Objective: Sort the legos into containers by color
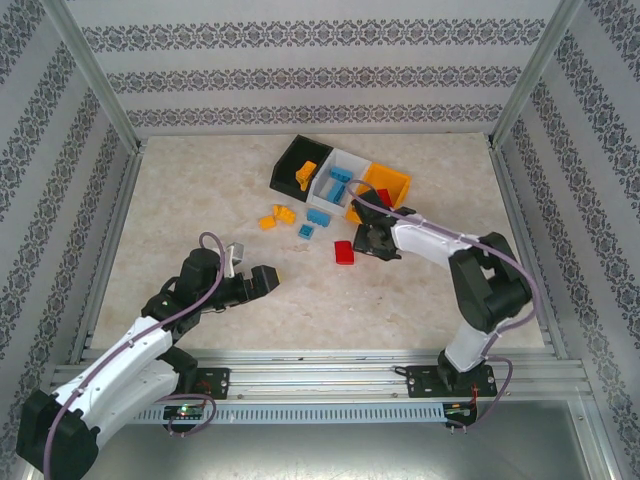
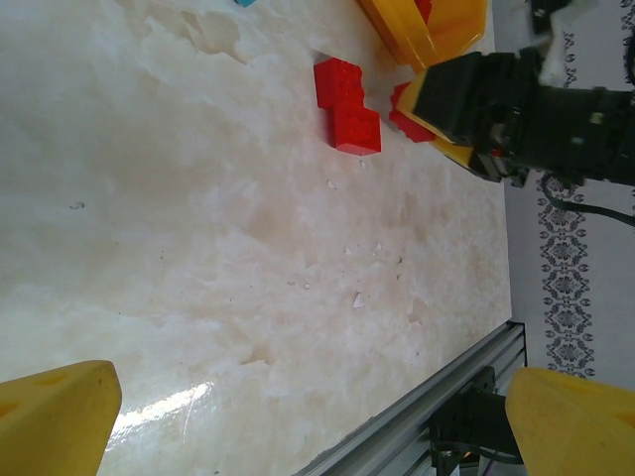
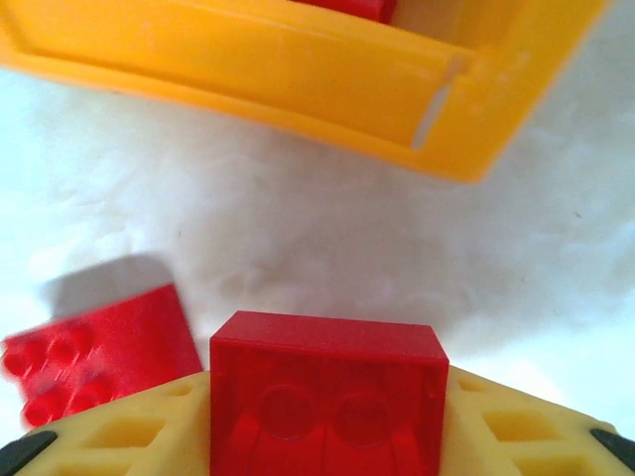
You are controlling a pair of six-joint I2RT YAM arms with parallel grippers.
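A red brick is pinched tight between the fingers of the right gripper, just beside the orange bin. A second red brick is seen flat on the table close by. The left gripper is spread wide, with nothing held. Bare table is seen around it, with the front rail near.

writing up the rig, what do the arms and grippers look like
The left arm and right arm have white shells, black joints and a lilac cable each. The left gripper and right gripper are black with yellow fingers.
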